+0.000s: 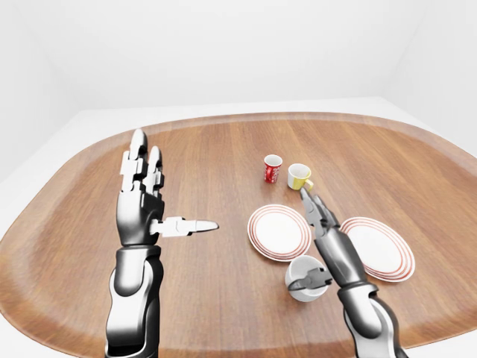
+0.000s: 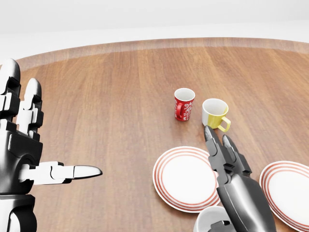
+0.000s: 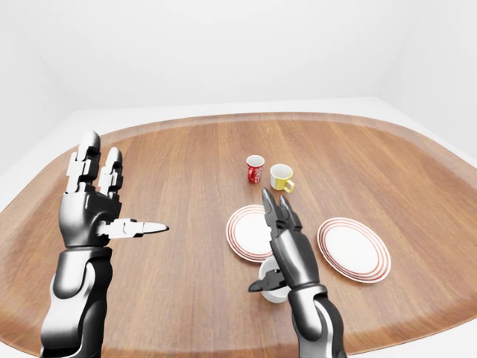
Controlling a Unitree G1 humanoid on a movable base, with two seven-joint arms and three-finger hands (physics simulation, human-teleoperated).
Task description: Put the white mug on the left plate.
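The white mug (image 1: 304,276) stands on the wood just below the left plate (image 1: 277,230), a white plate with red rings. My right hand (image 1: 319,236) lies along the mug's right side, above the gap between the two plates. Its long fingers (image 2: 224,153) stretch straight up toward the yellow mug, and only the thumb (image 1: 311,282) hooks across the white mug's rim. The hand is open, not closed round the mug. Far to the left my left hand (image 1: 153,200) is raised and open, thumb pointing right, holding nothing.
A red patterned mug (image 2: 184,104) and a yellow mug (image 2: 215,113) stand side by side above the left plate. A second ringed plate (image 1: 380,247) lies to the right. The oval wooden table (image 1: 216,156) ends at a rim all round.
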